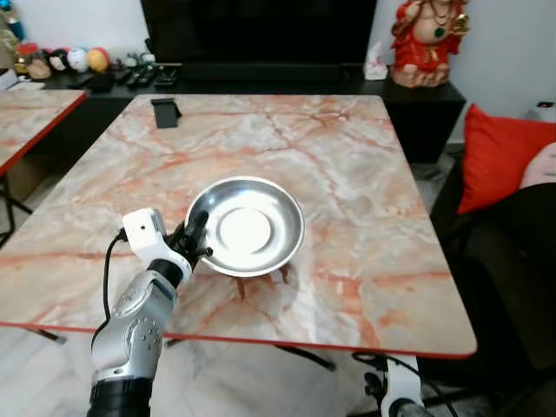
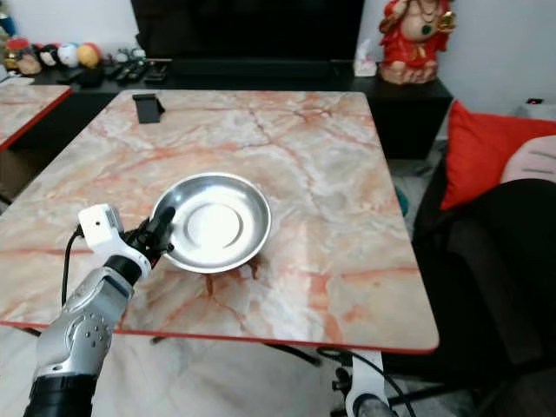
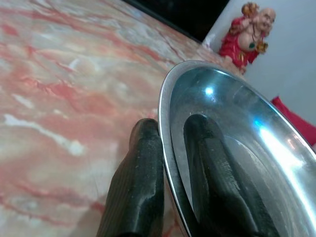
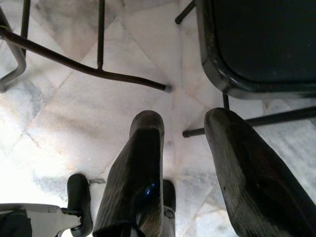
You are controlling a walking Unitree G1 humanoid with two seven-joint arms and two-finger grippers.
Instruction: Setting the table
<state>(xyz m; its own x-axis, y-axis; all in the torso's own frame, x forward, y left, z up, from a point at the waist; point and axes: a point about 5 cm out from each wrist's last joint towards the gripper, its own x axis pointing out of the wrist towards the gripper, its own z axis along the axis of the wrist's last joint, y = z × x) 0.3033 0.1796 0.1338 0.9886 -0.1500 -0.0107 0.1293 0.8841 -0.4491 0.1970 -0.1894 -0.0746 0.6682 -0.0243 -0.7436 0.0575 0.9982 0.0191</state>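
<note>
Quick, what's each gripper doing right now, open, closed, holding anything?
Left gripper: shut on the rim of the steel plate.
Right gripper: open, holding nothing, hanging over the floor.

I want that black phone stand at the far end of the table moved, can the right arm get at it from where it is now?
Probably not. The right pincer hangs open below the table edge, over the floor, while the phone stand sits at the far left end of the marble table, beyond the steel plate gripped by the left pincer.
</note>
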